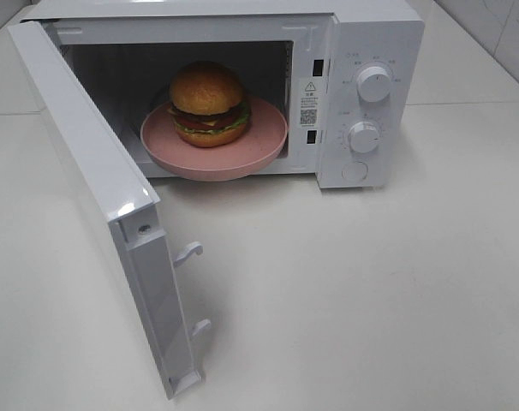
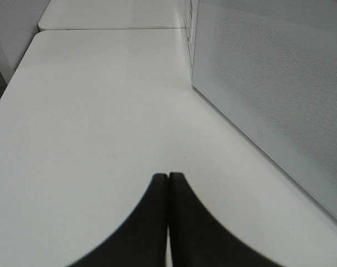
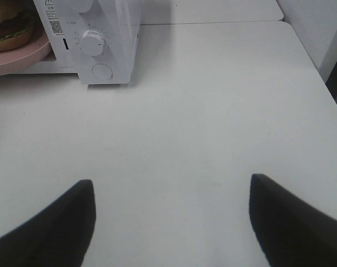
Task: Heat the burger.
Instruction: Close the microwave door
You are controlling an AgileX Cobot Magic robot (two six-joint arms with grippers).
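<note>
The burger (image 1: 207,103), with a glossy golden-brown bun and lettuce, tomato, cheese and patty layers, sits on a pink round plate (image 1: 242,152) inside the white microwave (image 1: 375,34); the plate's front edge sticks out over the opening. The microwave door (image 1: 97,184) stands wide open toward the front left. Neither gripper shows in the exterior view. In the left wrist view my left gripper (image 2: 168,177) is shut and empty over the table, beside the door's outer face (image 2: 274,100). In the right wrist view my right gripper (image 3: 171,189) is open and empty; burger (image 3: 10,28) and plate (image 3: 24,55) show at the edge.
The microwave has two white knobs (image 1: 373,84) (image 1: 363,136) and a round button (image 1: 354,171) on its right panel. The white table (image 1: 371,291) spreads in front. A table seam runs behind (image 2: 113,29). The table's right edge shows in the right wrist view (image 3: 318,67).
</note>
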